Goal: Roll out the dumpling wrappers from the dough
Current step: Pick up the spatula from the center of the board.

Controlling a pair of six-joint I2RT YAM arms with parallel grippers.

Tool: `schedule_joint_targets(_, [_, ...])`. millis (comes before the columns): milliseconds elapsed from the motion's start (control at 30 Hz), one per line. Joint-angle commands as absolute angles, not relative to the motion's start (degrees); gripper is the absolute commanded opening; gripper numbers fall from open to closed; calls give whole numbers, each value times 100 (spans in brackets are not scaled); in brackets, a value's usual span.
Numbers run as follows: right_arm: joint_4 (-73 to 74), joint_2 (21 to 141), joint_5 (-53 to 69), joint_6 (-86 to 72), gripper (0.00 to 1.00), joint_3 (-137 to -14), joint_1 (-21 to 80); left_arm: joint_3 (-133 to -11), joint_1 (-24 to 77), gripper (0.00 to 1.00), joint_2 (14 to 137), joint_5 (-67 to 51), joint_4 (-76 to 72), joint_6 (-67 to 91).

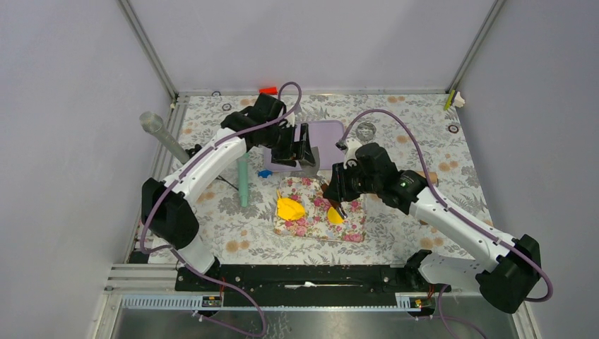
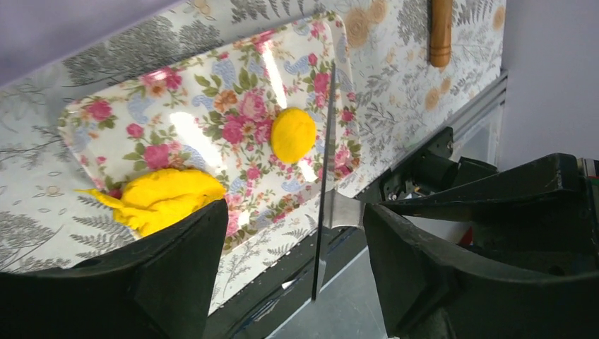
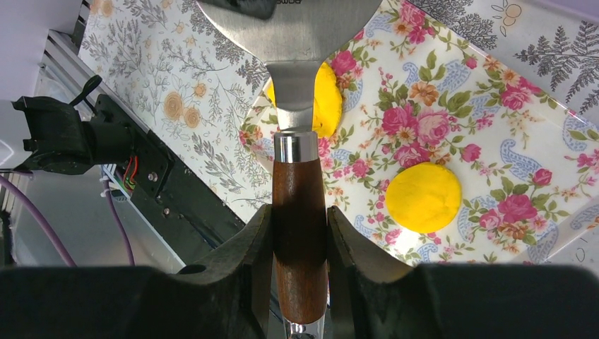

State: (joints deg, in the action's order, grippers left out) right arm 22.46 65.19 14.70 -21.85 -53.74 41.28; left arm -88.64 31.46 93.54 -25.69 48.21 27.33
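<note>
Two arms were seen reaching in over the floral-clothed table (image 1: 240, 244). The left arm (image 1: 205, 166) was angled toward the far middle and the right arm (image 1: 452, 219) was bent in from the other side, with both wrists held close together above the flowered tray (image 1: 311, 227). Behind them a lilac board (image 1: 326, 133) was laid flat on the cloth, partly covered by the left wrist. Left of the tray a green rod (image 1: 243, 182) was seen lying on the table, well apart from the tray's contents, with a small blue piece (image 1: 265, 173) near it.

Now the tool: a scraper (image 3: 297, 42) with a steel blade and a dark wooden handle was gripped by the right gripper (image 3: 299, 226), its fingers (image 3: 244, 261) pressed onto the handle from both sides. The left gripper (image 2: 294, 226) was held wide, its fingers (image 2: 176, 268) spread well apart. The blade was seen edge-on in the gap between them, and whether either finger touched the steel could not be told.

On the tray, the dough (image 2: 166, 198), a rumpled yellow lump, was set at one end with a flap hanging over the rim. From the right wrist it was partly hidden behind the blade, and contact between them could not be judged. The dumpling wrapper (image 2: 293, 134), a neat yellow disc, was laid flat nearer the tray's middle, apart from the dough.
</note>
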Motion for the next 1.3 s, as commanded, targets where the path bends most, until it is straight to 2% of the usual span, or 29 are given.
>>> schedule_joint_targets(0, [1996,6320,1658,-1978,0,-5480,4224,-9035,3173,74,9496,-3353,4733,2677])
schedule_joint_targets(167, [2006,6283,1635,-1935,0,-5470,4221,-8962,3173,63,9588,-3662,4558,2799])
schedule_joint_targets(267, [1996,6241,1664,-1923,0,-5423,4223,-8948,3164,51,9670,-3778,4474,2835])
schedule_joint_targets(333, [1970,6201,1633,-1916,0,-5362,4222,-8959,3164,34,9733,-3768,4446,2838])
schedule_joint_targets(400, [2018,6196,1615,-1892,0,-5329,4225,-8975,3156,8,9768,-3683,4440,2881])
schedule_joint_targets(433, [2036,6183,1578,-1889,0,-5308,4227,-8967,3149,0,9769,-3655,4432,2917])
schedule_joint_targets(533, [1967,6084,1437,-2031,0,-5220,4227,-8888,3123,0,9681,-3564,4343,3017])
schedule_joint_targets(567, [1922,6038,1441,-2128,18,-5213,4226,-8860,3102,0,9624,-3533,4300,3048])
schedule_joint_targets(600, [1883,5984,1437,-2223,45,-5216,4225,-8814,3072,0,9559,-3525,4215,3120])
schedule_joint_targets(633, [1848,5912,1405,-2317,65,-5227,4224,-8750,3027,0,9464,-3525,4094,3208])
schedule_joint_targets(700, [1776,5677,1149,-2554,96,-5227,4223,-8579,2886,0,9208,-3530,3797,3408])
schedule_joint_targets(733, [1704,5500,921,-2680,99,-5195,4225,-8467,2808,0,9050,-3566,3596,3513])
schedule_joint_targets(900, [1016,4356,-93,-4123,100,-4593,4217,-7905,2534,0,8213,-3624,2591,3989])
schedule_joint_targets(1033, [595,3910,-500,-5176,100,-4145,4205,-7197,2406,0,7683,-4312,1288,4683])
schedule_joint_targets(1267, [-234,3943,-37,-6036,100,-4079,4142,-6756,2399,0,7322,-4466,718,4796])
